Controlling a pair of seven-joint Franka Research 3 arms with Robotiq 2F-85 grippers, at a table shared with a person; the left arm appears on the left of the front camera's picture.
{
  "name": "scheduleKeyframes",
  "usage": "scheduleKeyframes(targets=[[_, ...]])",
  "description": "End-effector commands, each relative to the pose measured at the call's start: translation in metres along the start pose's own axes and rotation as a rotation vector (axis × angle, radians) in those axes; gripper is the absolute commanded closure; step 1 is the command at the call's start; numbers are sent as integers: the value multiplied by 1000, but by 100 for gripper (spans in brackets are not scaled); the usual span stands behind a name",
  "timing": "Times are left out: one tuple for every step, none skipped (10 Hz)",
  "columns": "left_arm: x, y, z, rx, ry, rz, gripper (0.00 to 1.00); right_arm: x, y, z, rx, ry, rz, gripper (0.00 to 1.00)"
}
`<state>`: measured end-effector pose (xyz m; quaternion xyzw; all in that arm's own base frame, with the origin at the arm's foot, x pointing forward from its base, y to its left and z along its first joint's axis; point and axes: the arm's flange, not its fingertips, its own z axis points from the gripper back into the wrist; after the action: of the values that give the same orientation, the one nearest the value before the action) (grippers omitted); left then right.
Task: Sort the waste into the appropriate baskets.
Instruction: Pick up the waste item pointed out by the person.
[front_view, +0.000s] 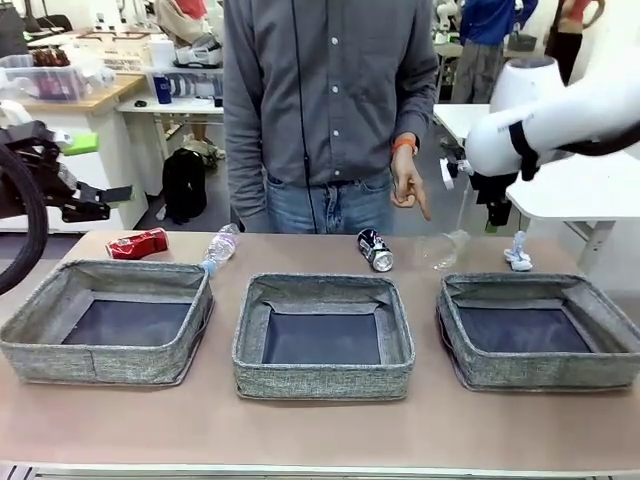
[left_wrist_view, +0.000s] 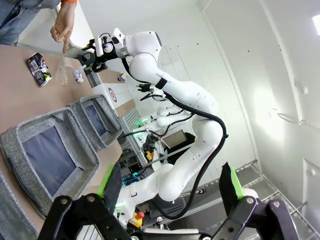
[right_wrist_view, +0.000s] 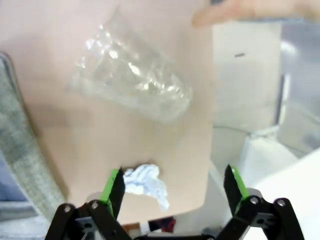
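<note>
Step in hand, I'd say: first pick, nothing sorted yet. All the waste is lying on the table along the far side, behind the three baskets: crushed red can far left, bottle just right of it, dark can behind the middle basket, crumpled clear plastic and white paper wad behind the right basket. The left basket is sitting near the left arm.

The right gripper is hovering over the far right corner, jaws spread wide and holding nothing. In its wrist view the wad is lying just beside one finger, between the two, with the plastic farther out. The person's hand is pointing down toward the dark can and plastic area.

The left gripper is hanging raised at the left, jaws likewise spread and not carrying anything.

Next move is probably calling for a small sideways shift to centre the wad between the pads, then a straight descent and a squeeze. The wad is light and sitting near the table edge, so a glancing finger could be knocking it off.
</note>
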<state>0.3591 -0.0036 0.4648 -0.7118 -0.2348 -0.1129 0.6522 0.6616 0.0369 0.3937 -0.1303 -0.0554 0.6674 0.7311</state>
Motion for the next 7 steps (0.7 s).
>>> scheduleKeyframes(targets=[[-1,-3,-2,-15,-6,-11,0,9,10,24,63,66,-114,0],[-1,-3,-2,-15,-6,-11,0,0,0,0,0,0,0,0],[-1,-3,-2,-15,-6,-11,0,1,-8,-9,55,-43,88,0],[-1,-3,-2,-15,-6,-11,0,2,-17,-18,69,-111,185,0],[-1,-3,-2,-15,-6,-11,0,6,-24,-22,66,-112,236,0],[-1,-3,-2,-15,-6,-11,0,11,-29,-26,80,-118,286,0],[-1,-3,-2,-15,-6,-11,0,16,-33,-30,95,-153,320,0]])
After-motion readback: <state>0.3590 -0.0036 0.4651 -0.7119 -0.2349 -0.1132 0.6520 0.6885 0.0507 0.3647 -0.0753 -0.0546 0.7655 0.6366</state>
